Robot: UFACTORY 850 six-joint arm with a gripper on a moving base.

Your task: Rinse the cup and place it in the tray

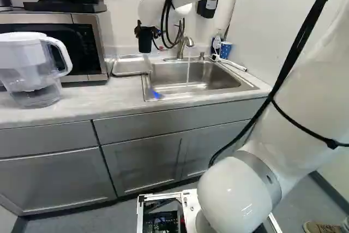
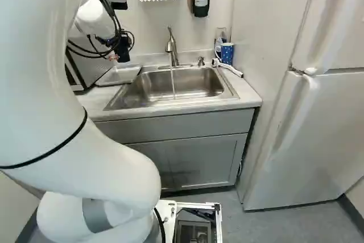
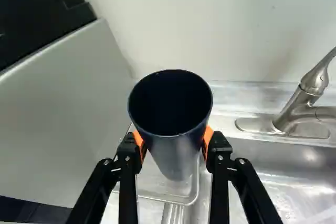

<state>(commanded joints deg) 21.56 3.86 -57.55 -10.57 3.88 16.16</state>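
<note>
The sink (image 2: 199, 86) is set in the bench (image 1: 87, 102), the faucet (image 2: 171, 46) at its back. Left of the sink lies the tray (image 1: 130, 66); farther left, the microwave (image 1: 99, 45) (coffee maker (image 1: 65, 7) on top) and pitcher (image 1: 32, 69). Right of the sink stands the refrigerator (image 2: 318, 123).

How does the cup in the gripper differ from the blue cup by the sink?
The dark cup looks plain, while the blue cup has pale specks. The dark cup is held off the counter by the gripper; the blue cup sits ungripped near the sink. Both appear roughly upright.
</note>
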